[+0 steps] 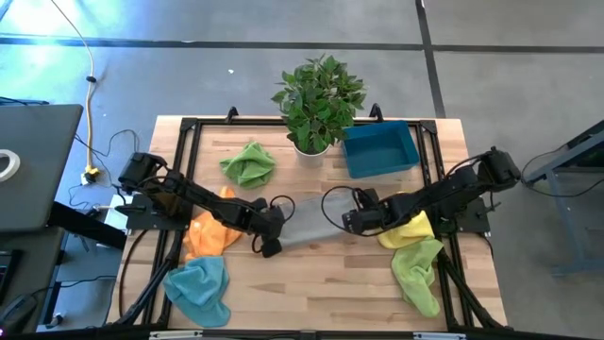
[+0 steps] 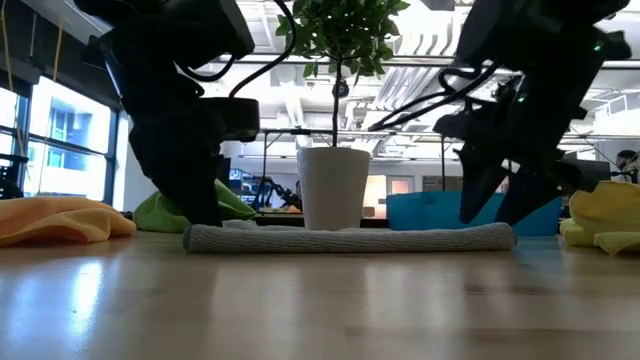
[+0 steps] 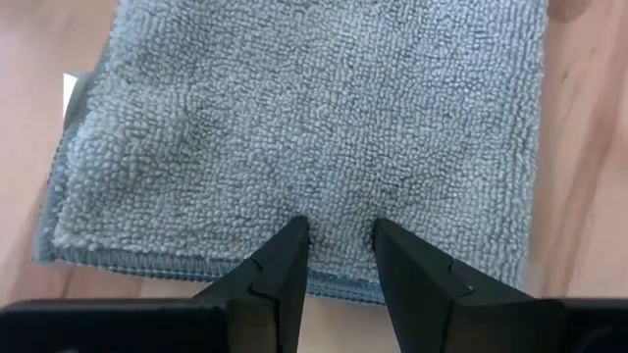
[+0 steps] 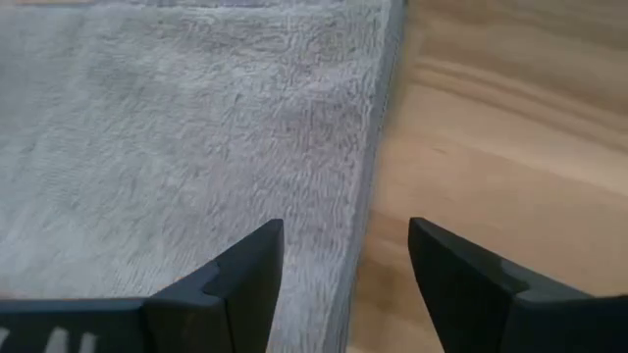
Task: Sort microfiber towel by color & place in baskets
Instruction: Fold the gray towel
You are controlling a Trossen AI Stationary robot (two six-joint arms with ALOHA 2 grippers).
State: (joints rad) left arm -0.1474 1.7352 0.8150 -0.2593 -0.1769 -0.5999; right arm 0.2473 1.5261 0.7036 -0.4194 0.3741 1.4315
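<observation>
Gray towel (image 1: 307, 219) lying flat in middle of tabletop (image 1: 321, 293). Left hand (image 3: 339, 245) pinching towel's edge. Right hand (image 4: 345, 257) sitting half open over other edge, holding nothing. Blue basket (image 1: 381, 149) waiting beside plant (image 1: 319, 99).

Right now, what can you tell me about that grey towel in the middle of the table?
The grey towel is looped microfiber with a stitched hem, folded flat on the wooden table between both arms. The left gripper presses its narrowly parted jaws on one end; the right gripper straddles the other edge, jaws half open.
</observation>
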